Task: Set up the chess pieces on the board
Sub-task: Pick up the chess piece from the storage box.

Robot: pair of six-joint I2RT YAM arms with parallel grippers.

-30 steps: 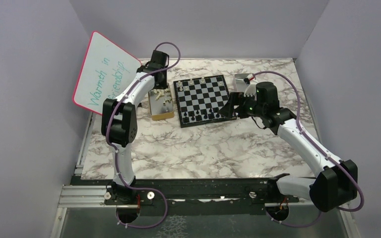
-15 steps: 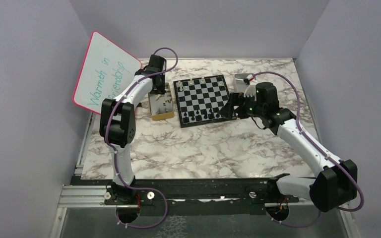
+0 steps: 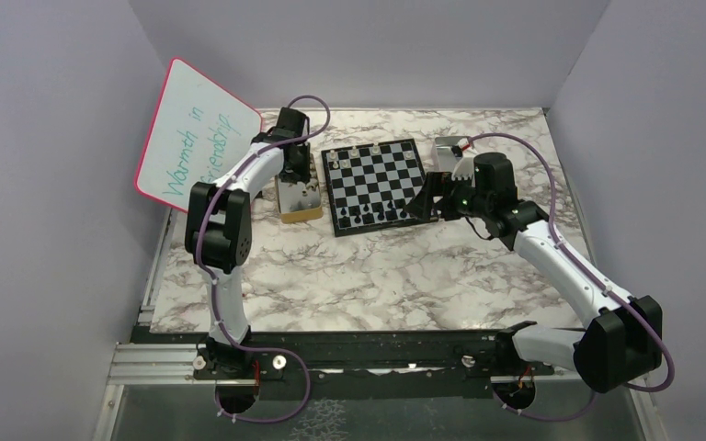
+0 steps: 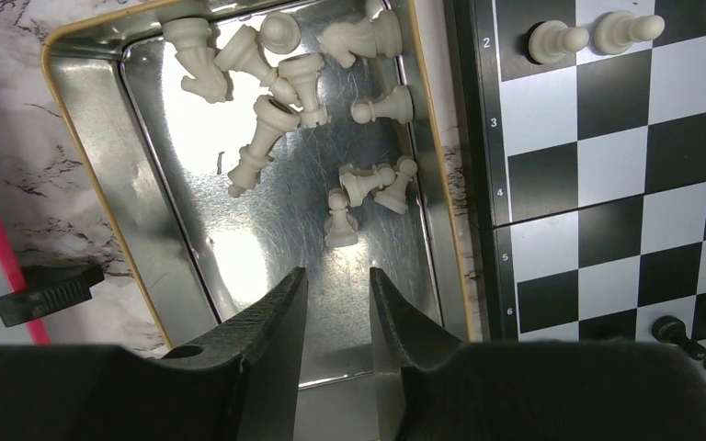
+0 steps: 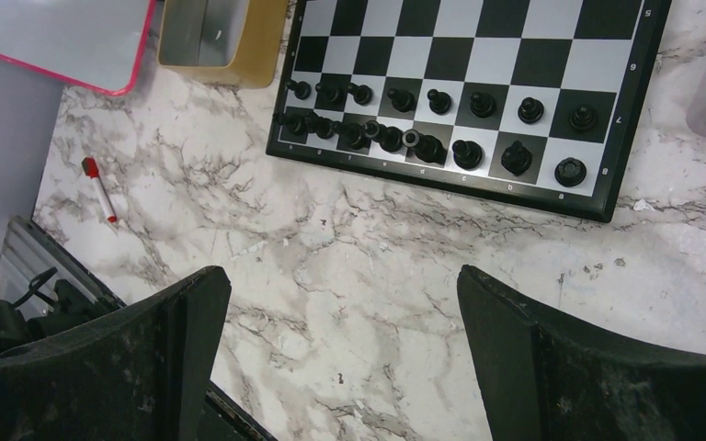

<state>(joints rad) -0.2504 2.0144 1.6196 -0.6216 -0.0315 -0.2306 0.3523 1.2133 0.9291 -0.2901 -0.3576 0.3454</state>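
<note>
The board point(image 3: 377, 184) lies at the back middle of the table. Black chess pieces point(image 5: 441, 129) fill its two near rows. A few pale ones point(image 3: 356, 150) stand on the far rows, two pawns point(image 4: 561, 39) among them. Several pale pieces point(image 4: 276, 101) lie tumbled in a gold-rimmed metal tray point(image 4: 147, 138) left of the board point(image 4: 607, 165). My left gripper point(image 4: 338, 276) hangs over the tray's near half, narrowly open and empty, a lying pawn point(image 4: 338, 220) just beyond its tips. My right gripper point(image 5: 338, 273) is wide open and empty above bare marble, near the board's point(image 5: 478, 55) black side.
A pink-rimmed whiteboard point(image 3: 193, 138) leans against the left wall behind the tray point(image 3: 299, 197). A red marker point(image 5: 99, 188) lies on the table near the whiteboard. A second tray point(image 3: 450, 147) sits right of the board. Walls close in on three sides.
My left gripper has moved a little nearer and lower over the tray. The right arm has not moved.
</note>
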